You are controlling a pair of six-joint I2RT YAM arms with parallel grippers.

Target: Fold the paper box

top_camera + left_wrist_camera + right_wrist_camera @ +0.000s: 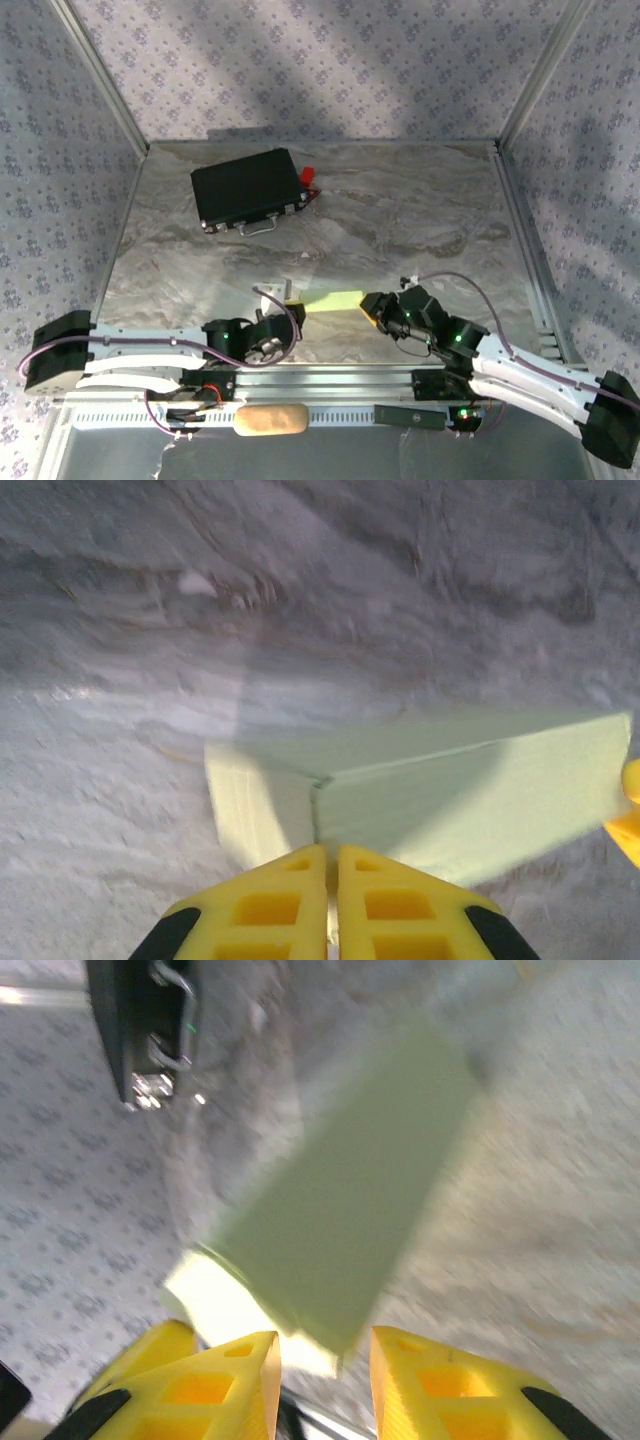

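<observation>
Near the middle of the counter's (pixel 420 220) near edge, the paper box (pixel 332 299) lies stretched between the two arms. The left gripper (pixel 327 852) has its jaws pressed together on the thin edge at the box's left end. The right gripper (pixel 322 1345) has narrow jaws set around the other end (whether they pinch it, I cannot tell). If the arms pull or twist unevenly, the card may buckle, tear or slip free. It is pale green: one long flat panel, with a lighter flap folded at the left. A black case (pixel 248 187) sits well apart, toward the far left corner.
</observation>
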